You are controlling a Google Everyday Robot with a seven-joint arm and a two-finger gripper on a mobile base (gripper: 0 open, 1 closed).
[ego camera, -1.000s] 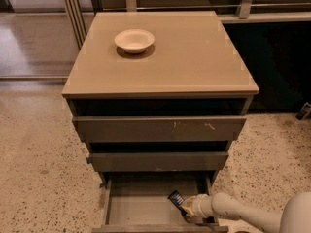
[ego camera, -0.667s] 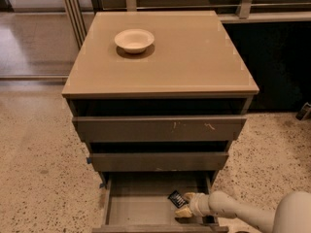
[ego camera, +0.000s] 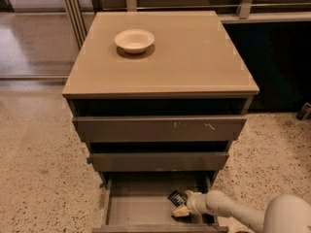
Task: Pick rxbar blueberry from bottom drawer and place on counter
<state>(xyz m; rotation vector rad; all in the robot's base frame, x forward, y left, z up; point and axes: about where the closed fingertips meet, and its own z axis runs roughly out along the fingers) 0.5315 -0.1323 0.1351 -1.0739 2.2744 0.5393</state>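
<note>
One hand (ego camera: 181,208) is being held low inside the pulled-out bottom drawer (ego camera: 141,208), seemingly touching the dark snack bar (ego camera: 176,198); its grip cannot be told.

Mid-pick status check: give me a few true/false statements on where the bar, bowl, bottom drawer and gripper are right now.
The bottom drawer is pulled open. True.
The rxbar blueberry lies on the counter. False: it is in the bottom drawer, toward its right side.
The gripper is down in the bottom drawer, right by the bar. True.
The bowl sits in a drawer. False: it stands on the counter, toward its back left.
</note>
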